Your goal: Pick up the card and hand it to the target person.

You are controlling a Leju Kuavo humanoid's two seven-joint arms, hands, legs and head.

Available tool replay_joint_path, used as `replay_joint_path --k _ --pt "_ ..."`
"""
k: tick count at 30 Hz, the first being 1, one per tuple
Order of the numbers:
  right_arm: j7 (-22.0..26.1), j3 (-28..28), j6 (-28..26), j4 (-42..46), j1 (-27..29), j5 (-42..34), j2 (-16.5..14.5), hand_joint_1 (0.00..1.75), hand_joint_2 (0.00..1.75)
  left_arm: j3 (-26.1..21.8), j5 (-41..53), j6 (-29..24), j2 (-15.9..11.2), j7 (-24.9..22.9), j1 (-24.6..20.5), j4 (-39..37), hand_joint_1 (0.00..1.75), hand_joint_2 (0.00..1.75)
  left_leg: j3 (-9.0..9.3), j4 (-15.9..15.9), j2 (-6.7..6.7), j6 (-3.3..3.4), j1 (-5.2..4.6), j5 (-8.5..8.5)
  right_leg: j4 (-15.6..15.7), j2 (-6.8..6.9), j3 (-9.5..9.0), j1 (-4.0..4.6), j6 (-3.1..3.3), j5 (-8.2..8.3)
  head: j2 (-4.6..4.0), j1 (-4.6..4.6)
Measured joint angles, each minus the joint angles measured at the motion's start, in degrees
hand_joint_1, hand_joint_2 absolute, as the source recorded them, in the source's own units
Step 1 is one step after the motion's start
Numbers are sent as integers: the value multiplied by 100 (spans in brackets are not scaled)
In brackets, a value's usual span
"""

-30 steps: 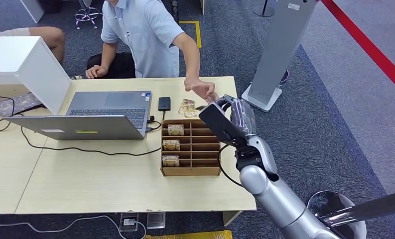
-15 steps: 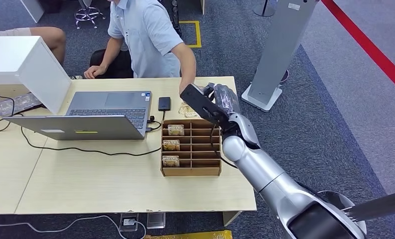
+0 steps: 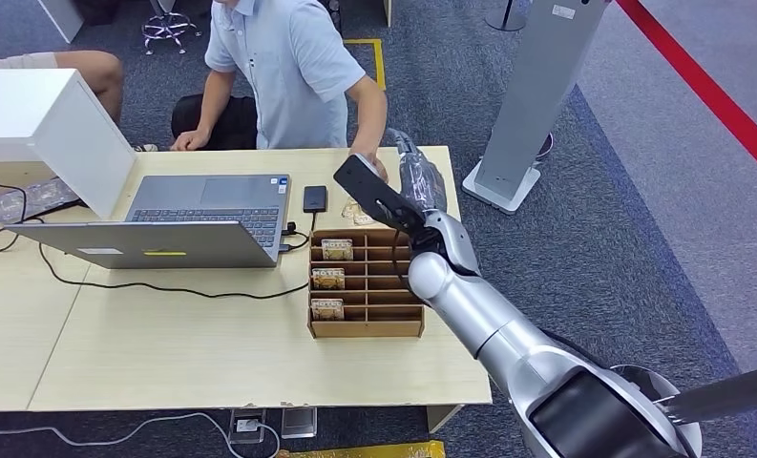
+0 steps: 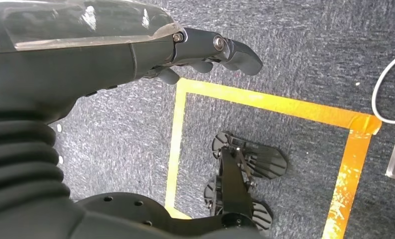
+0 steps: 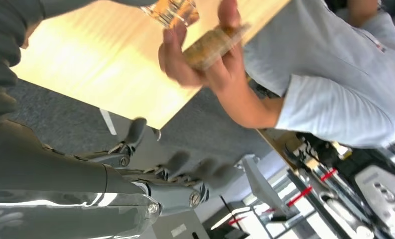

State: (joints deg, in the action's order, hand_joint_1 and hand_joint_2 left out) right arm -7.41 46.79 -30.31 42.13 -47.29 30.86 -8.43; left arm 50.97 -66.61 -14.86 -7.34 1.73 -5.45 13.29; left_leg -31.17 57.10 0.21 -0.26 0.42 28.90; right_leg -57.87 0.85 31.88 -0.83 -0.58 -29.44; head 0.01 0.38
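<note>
A person (image 3: 288, 67) in a light blue shirt sits behind the table. In the right wrist view the person's hand (image 5: 200, 59) holds a brown-gold card (image 5: 212, 44) above the table edge. My right hand (image 3: 417, 179) reaches over the table's far right corner, close beside that hand (image 3: 367, 164). Its fingers (image 5: 178, 167) are spread and hold nothing. A brown compartment box (image 3: 393, 286) below my forearm holds three more cards (image 3: 328, 278) in its left column. My left hand (image 4: 210, 47) hangs over the carpet, fingers loosely apart and empty.
On the wooden table (image 3: 164, 353) there is an open laptop (image 3: 178, 224) with cables, a black phone (image 3: 315, 198) and a few brown-gold cards. A white box (image 3: 50, 119) stands far left. A grey pillar stand (image 3: 532, 95) rises right of the table.
My right arm has swung left and farther out, toward the person. The person's outstretched arm has drawn back toward the table's far edge.
</note>
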Motion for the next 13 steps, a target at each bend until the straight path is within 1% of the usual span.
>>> replay_joint_path --k 3,6,11,13 --pt "222 -72 -341 258 220 -208 54 0 175 0 -62 -33 0 -1 5 0 0 175 4 1 1 0 0 0 2 0 -1 0 0 0 0 -1" --pt "595 -207 -678 841 667 -583 202 0 175 -1 -119 -73 0 -1 27 0 0 175 3 1 1 0 0 0 4 0 -1 0 0 0 -1 2" --pt "1449 -455 -764 1933 1447 -1399 490 0 175 -2 -185 -94 -1 14 42 0 0 175 4 1 1 -1 0 2 6 -1 0 0 -1 -1 -1 -2" --pt "1652 -521 -762 2234 1667 -1582 582 0 175 -2 -201 -96 -1 21 49 0 0 175 4 0 1 -1 0 2 6 -1 -1 0 -1 -1 -1 -3"
